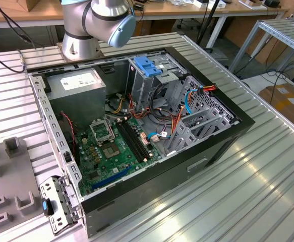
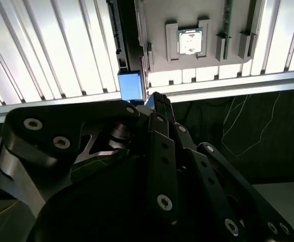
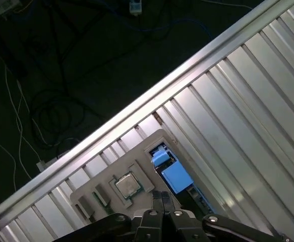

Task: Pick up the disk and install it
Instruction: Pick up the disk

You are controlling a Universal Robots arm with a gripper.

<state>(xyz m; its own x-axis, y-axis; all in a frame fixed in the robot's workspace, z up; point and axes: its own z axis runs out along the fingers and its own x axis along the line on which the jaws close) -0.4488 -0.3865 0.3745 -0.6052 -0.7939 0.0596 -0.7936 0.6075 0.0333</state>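
Ribbed aluminium bench [image 3: 247,101] runs under everything I see from the wrist, with dark floor and loose cables beyond its edge rail.

Nearest the cameras is the gripper [image 3: 162,199]. Its two fingers lie pressed together with nothing between them, hanging above the disk [image 3: 176,177] without touching it. I judge this to be the approach for the pick, with the disk not yet lifted and the install untouched.

The disk stands on its thin edge in a slot of the grey fixture tray [image 3: 145,141], close to the bench's edge rail. Its blue carrier end [image 2: 130,85] points toward that rail. Its long axis runs along the ribs, square to the rail, away from the edge. Only the narrow top edge faces the gripper, so I reckon a grasp here calls for the fingers spread, turned across that thin edge and lowered to straddle it behind the blue end.

Just beside the disk, a processor chip [image 3: 127,185] lies flat in its own pocket of the tray.

Farther off, in the exterior view, the open computer case [image 1: 187,166] lies on the bench, close beside the tray's corner [image 1: 15,201].
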